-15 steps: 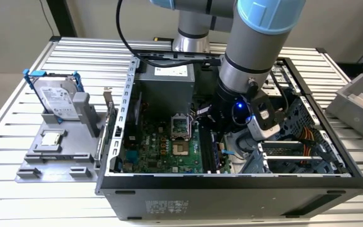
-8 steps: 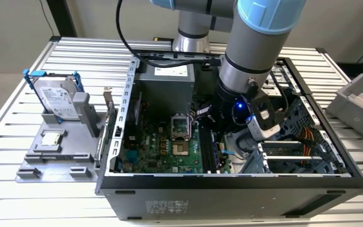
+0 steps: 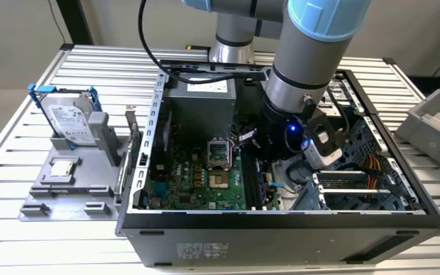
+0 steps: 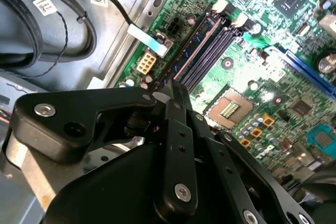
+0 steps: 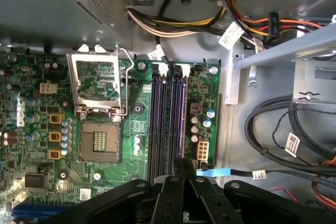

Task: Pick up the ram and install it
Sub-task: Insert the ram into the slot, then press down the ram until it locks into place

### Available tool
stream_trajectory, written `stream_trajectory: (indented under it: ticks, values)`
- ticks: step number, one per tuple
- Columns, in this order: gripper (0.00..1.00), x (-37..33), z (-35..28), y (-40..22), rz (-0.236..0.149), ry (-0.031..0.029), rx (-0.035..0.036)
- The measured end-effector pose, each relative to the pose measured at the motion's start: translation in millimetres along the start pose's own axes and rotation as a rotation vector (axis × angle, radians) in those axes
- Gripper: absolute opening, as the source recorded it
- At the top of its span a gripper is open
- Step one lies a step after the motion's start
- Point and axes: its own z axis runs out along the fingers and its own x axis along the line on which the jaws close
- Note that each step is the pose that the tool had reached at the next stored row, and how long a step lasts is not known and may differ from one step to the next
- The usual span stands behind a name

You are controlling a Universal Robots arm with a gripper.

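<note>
Ram [image 5: 178, 165] sits edge-on between our closed gripper [image 5: 178, 174] fingers, just ahead of the motherboard [image 5: 137, 109] slots [image 5: 169, 124]. We judge alignment matters most: keep the stick parallel to one slot, centred, then press evenly.

Inside the open computer case [image 3: 373, 220] the claw [image 5: 181, 169] hangs over the memory slots [image 5: 168, 124], hemmed by black cables [image 5: 283, 129] and a drive cage [image 3: 357, 189], with the open processor socket [image 5: 100, 142] beside
</note>
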Motion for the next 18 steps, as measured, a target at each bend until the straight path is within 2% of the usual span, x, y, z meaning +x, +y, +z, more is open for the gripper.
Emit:
stream_trajectory:
  ticks: [11,18]
  values:
    - [0.00,0.0,0.0,0.4,-0.118,0.0000,0.0018]
    - [0.00,0.0,0.0,1.8,-0.177,0.0000,0.0024]
